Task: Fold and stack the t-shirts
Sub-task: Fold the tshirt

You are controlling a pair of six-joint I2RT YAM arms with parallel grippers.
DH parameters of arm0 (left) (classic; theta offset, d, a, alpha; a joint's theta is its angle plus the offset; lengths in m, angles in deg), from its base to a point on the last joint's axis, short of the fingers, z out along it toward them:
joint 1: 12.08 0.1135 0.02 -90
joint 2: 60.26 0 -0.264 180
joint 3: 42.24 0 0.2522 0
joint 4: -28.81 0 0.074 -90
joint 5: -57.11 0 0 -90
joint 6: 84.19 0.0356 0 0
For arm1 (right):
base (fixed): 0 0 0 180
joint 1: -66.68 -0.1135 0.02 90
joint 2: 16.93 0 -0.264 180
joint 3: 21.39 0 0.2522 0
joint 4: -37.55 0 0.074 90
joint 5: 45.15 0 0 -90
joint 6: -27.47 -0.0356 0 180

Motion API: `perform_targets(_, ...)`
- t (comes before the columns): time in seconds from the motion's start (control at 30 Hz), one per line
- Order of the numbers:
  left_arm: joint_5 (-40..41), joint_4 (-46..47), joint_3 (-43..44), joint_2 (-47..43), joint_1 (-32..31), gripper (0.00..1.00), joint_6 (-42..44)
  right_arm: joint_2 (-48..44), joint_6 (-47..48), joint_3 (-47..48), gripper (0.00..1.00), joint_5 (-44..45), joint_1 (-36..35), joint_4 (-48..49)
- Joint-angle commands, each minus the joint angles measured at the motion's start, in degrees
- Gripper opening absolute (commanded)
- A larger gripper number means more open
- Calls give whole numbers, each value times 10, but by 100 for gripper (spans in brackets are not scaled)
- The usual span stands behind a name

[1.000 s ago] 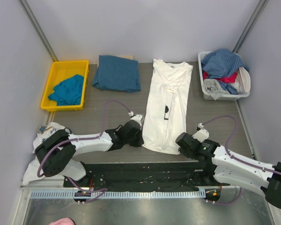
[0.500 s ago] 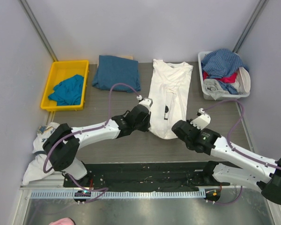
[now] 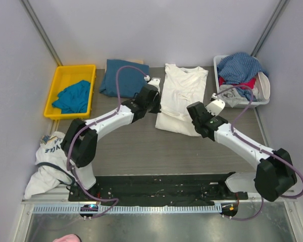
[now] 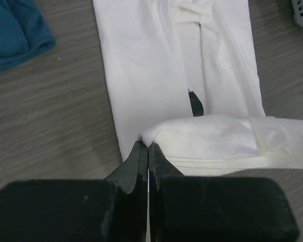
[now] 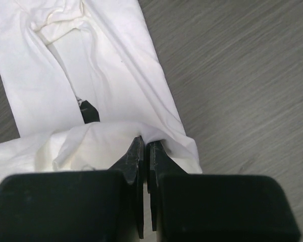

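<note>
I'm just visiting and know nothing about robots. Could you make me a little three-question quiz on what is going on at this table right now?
1. True or false: both grippers are shut on the white t-shirt.
2. What lies in the yellow tray? A) a teal cloth B) a red towel C) nothing
3. Which part of the white t-shirt is being folded over: the hem end or the collar end?

Key
1. True. The left gripper and the right gripper each pinch a corner of its hem.
2. A, the teal cloth.
3. The hem end; it is doubled over toward the collar.
</note>
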Motion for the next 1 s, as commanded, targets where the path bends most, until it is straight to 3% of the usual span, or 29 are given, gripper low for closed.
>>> perform_targets(0.0, -26, -6, 71, 48, 25, 0, 30, 48, 90, 56, 1, -24, 32, 109)
perform_targets(0.37, -73, -32, 251, 195, 68, 0, 38, 193, 133, 163, 1, -81, 112, 169)
perform_targets(0.8, -196, -51, 472, 359, 138, 0, -9, 320, 143, 246, 1, -111, 168, 188)
perform_targets(0.83, -210, -41, 477, 374, 141, 2, -13, 326, 146, 252, 5, -116, 172, 190)
perform_targets(0.87, -220, -34, 482, 381, 144, 26, -17, 333, 149, 258, 23, -119, 175, 190)
perform_targets(0.93, -228, -5, 483, 397, 154, 66, -36, 357, 152, 280, 39, -129, 193, 191)
perform_targets(0.97, -237, 1, 490, 404, 158, 96, -43, 361, 157, 288, 56, -128, 199, 191)
